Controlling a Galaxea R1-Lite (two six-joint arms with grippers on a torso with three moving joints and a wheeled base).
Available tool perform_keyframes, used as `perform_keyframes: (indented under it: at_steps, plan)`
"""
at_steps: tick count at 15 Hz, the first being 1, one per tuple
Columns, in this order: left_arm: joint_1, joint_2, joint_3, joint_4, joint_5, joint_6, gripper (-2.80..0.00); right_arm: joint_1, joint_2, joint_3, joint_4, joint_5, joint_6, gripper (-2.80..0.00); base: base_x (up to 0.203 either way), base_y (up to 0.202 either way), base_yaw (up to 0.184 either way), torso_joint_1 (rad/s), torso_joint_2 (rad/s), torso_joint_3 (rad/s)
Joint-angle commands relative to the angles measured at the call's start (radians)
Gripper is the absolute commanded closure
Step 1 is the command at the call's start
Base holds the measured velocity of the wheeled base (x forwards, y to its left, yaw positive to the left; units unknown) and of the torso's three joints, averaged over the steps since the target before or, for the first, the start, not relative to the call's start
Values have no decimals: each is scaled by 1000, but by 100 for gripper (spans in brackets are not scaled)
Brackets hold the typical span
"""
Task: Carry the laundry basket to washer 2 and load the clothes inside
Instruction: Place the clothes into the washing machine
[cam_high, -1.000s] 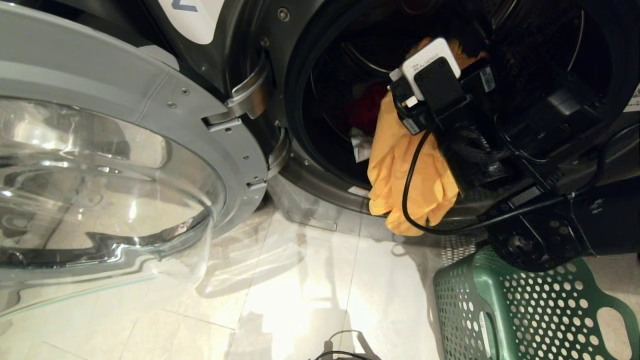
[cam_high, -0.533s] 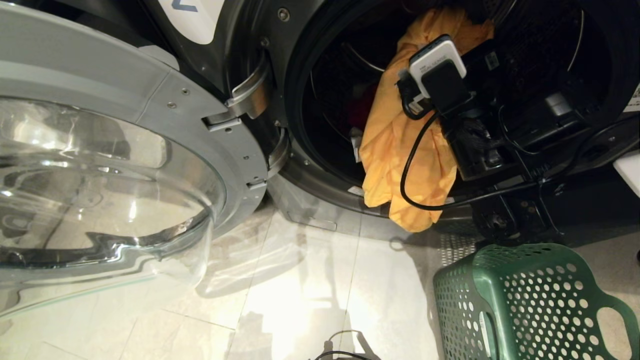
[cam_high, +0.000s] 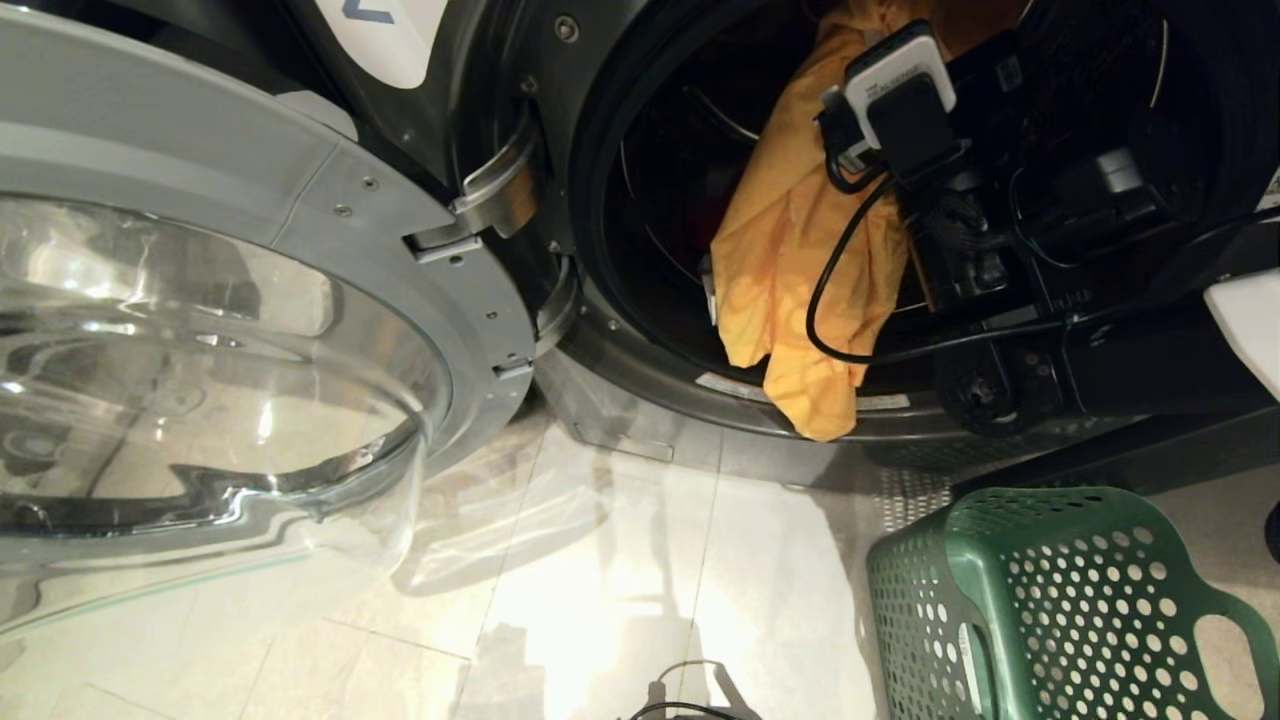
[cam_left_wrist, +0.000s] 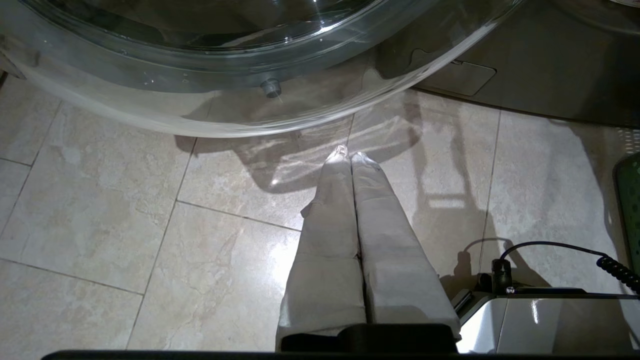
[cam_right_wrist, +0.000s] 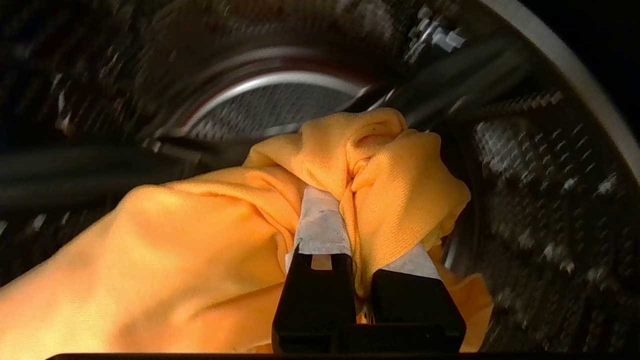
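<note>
Washer 2 (cam_high: 560, 120) is being shown with its glass door (cam_high: 200, 330) swung wide toward the robot's left. The green laundry basket (cam_high: 1060, 600) is standing on the tiled floor (cam_high: 600, 580) just before the machine, at the right. A yellow-orange garment (cam_right_wrist: 200, 235) is being held inside the drum opening, its lower end draped over the rim; the right gripper (cam_right_wrist: 360, 225) is clamped tight on its bunched cloth. The left gripper (cam_left_wrist: 350, 157) is being kept pressed closed and empty, low above the floor.

Yellow-orange garment (cam_high: 790, 250) draped over washer 2 (cam_high: 640, 400) rim; green laundry basket (cam_high: 1050, 610) below.
</note>
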Motion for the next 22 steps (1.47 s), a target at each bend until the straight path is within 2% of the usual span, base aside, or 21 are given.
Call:
perform_keyframes:
  at_steps: [1,5,9,11,13,15,17,18,19,22]
  plan:
    - [0,1,0,0,1,0,0,1,24,-50,-8,6,-5,0,0,0,0,0,0,0]
    - [0,1,0,0,1,0,0,0,70,-128,-8,0,3,0,0,0,0,0,0,0]
    - [0,1,0,-1,0,0,0,-2,136,-131,-8,-39,79,0,0,0,0,0,0,0]
    - [0,1,0,-1,-1,0,0,-7,191,-162,-8,-142,102,0,0,0,0,0,0,0]
    - [0,1,0,-1,0,0,0,-7,232,-223,7,-301,141,0,0,0,0,0,0,0]
    - [0,1,0,-1,-1,0,0,-14,238,-237,171,-496,215,0,0,0,0,0,0,0]
    - [0,1,0,-1,1,0,0,-16,226,-247,412,-657,369,0,0,0,0,0,0,0]
    - [0,1,0,0,1,0,0,-16,214,-244,504,-695,453,0,0,0,0,0,0,0]
    - [0,1,0,-1,1,0,0,-12,201,-231,562,-713,494,0,0,0,0,0,0,0]
    - [0,1,0,-1,-1,0,0,6,188,-224,627,-716,501,0,0,0,0,0,0,0]
